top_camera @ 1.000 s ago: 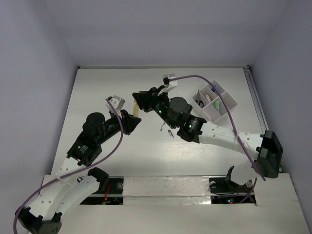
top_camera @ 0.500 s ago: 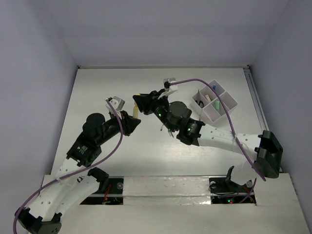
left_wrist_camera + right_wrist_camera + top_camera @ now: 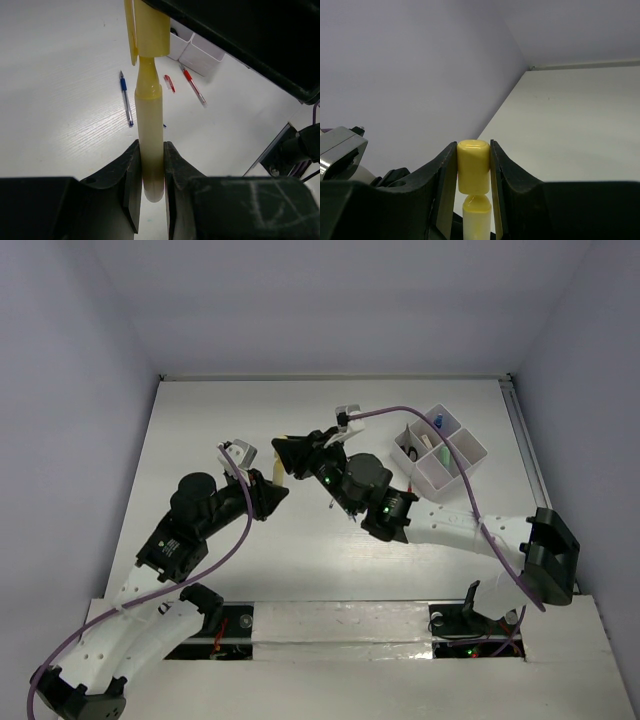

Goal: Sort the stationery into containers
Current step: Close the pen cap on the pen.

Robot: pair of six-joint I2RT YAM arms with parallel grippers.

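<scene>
**A:** Well, from above, where is the work going on?

**B:** Around 9 o'clock from the table's middle. The left hand [image 3: 276, 486] and right hand [image 3: 284, 451] meet tip to tip, both on one yellow highlighter [image 3: 277, 470] held above the table. The white tray [image 3: 447, 476] sits well apart, toward 2 o'clock.

**A:** And the left wrist view?

**B:** The left hand pinches the barrel's lower end. The stick runs up to 12 o'clock, where its cap [image 3: 150, 30] goes under the right hand's black body. A narrow neck shows between cap and barrel, so the cap isn't fully on yet. A blue pen [image 3: 126, 97] and a red pen [image 3: 192, 86] lie on the table below, the tray near them at 1 o'clock.

**A:** The right wrist view?

**B:** Its fingers [image 3: 447, 185] clamp the cap from both sides, with the barrel dropping toward 6 o'clock.

**A:** Which step, then?

**B:** I'd judge the right hand is pushing the cap onto the highlighter in the left. Next, one hand must let go. If the right carries it by the cap alone, the barrel may slip out.
</scene>
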